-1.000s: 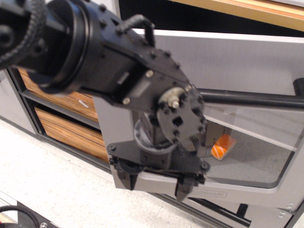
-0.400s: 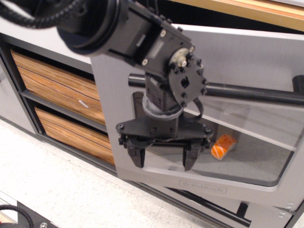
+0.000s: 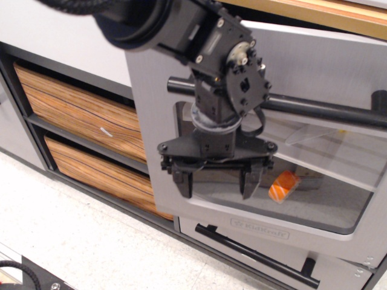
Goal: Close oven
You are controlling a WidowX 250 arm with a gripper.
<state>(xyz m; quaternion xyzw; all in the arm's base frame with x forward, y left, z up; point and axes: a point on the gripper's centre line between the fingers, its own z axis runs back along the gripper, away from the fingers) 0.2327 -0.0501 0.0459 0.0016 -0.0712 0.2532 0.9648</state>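
The silver-grey oven door (image 3: 314, 66) stands nearly upright, tipped out only slightly at the top. It has a clear window (image 3: 320, 193), a long black bar handle (image 3: 326, 112) and a KidKraft logo (image 3: 257, 228). An orange item (image 3: 282, 186) shows behind the window. My gripper (image 3: 216, 186) is open and empty, fingers pointing down, right in front of the left part of the window, just below the handle. I cannot tell whether it touches the door.
A smaller grey drawer with a black bar handle (image 3: 254, 255) sits below the oven. Two wood-grain drawers (image 3: 78, 118) are at the left. A wooden countertop edge (image 3: 338, 12) runs along the top. White floor (image 3: 78, 241) lies in front.
The oven door has swung up and inward toward shut. My arm has risen and moved right with it, uncovering the wood drawers and the lower drawer's handle.
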